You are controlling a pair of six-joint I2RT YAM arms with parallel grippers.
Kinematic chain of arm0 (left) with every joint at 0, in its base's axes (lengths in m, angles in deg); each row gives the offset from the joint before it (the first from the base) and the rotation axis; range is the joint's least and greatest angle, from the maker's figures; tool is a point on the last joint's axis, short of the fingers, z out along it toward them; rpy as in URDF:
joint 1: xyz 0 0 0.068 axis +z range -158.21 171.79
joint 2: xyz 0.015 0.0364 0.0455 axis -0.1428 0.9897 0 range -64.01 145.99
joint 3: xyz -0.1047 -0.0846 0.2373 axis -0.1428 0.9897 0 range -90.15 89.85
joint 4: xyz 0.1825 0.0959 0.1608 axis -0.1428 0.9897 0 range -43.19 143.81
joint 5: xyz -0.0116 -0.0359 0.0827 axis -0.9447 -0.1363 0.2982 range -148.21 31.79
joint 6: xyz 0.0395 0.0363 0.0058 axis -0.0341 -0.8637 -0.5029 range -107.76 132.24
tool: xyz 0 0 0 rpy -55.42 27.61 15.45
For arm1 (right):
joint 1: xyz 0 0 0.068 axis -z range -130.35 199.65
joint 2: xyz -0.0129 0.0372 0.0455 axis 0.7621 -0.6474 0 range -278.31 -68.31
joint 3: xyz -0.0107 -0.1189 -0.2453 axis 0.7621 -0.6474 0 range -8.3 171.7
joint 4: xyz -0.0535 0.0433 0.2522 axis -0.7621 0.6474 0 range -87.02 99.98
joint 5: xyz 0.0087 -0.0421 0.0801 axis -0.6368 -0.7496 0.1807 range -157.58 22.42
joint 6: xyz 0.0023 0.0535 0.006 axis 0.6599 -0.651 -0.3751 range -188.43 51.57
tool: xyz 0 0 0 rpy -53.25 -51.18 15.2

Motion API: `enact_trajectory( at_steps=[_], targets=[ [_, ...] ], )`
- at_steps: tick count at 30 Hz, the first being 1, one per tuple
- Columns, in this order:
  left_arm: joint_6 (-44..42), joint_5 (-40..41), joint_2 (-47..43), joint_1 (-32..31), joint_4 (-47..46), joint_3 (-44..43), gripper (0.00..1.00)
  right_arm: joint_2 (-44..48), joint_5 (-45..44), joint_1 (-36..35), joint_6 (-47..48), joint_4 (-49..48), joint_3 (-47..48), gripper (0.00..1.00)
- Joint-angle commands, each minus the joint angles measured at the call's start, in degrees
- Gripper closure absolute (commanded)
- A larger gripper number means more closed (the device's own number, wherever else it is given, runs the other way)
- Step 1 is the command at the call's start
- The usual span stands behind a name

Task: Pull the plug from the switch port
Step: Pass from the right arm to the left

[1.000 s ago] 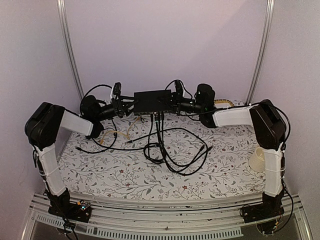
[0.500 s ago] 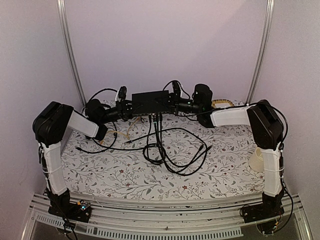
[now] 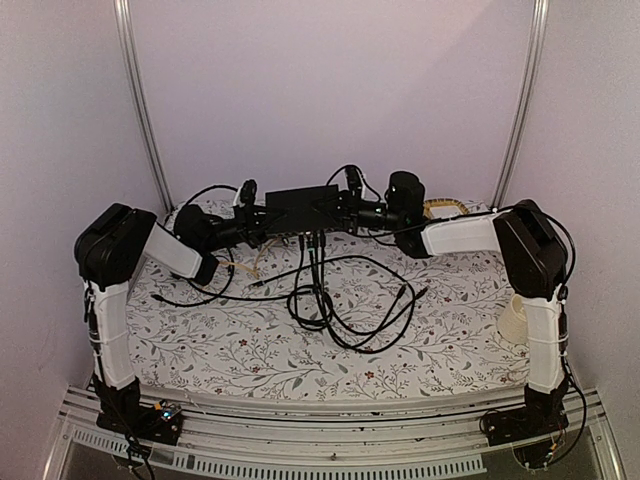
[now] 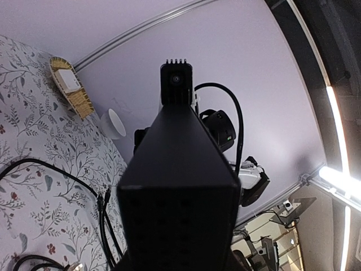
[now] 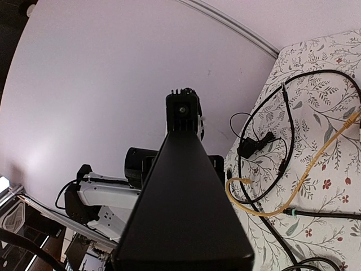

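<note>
The black switch (image 3: 300,208) hangs in the air over the back of the table, held end to end between my two grippers. My left gripper (image 3: 258,214) is shut on its left end, my right gripper (image 3: 345,208) on its right end. Several black cables (image 3: 312,238) hang from plugs in the ports on its near edge down to the table. In the left wrist view the switch (image 4: 180,186) fills the middle and hides my fingers. In the right wrist view the switch (image 5: 183,209) hides that gripper's fingers too. The plugs do not show in either wrist view.
Loose black cables (image 3: 340,300) coil on the floral cloth mid-table. A yellow cable (image 3: 245,268) lies at the left, also in the right wrist view (image 5: 304,175). A wicker basket (image 4: 79,101) holding a white box stands at the back right. A white cup (image 3: 515,320) stands by the right arm.
My left arm has swung right and its gripper has closed in on the switch's left end. The switch and right gripper have shifted slightly down.
</note>
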Motion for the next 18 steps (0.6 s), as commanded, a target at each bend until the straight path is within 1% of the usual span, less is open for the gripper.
enact_trajectory(
  at_steps=[1, 9, 18],
  targets=[
    [2.7, -4.1, 0.4, 1.6, -11.4, -2.3, 1.0, 3.5, 6.3, 3.0, -2.5, -4.2, -1.2, 0.73],
    [4.4, -6.3, 0.1, 3.2, -12.2, -2.8, 1.0, 3.7, 12.4, 7.2, -3.1, -5.4, -2.5, 0.65],
    [5.7, -10.4, 0.9, 3.2, -10.5, -5.3, 1.0, 0.1, 20.4, 9.0, -4.8, -4.7, 3.4, 0.61]
  ],
)
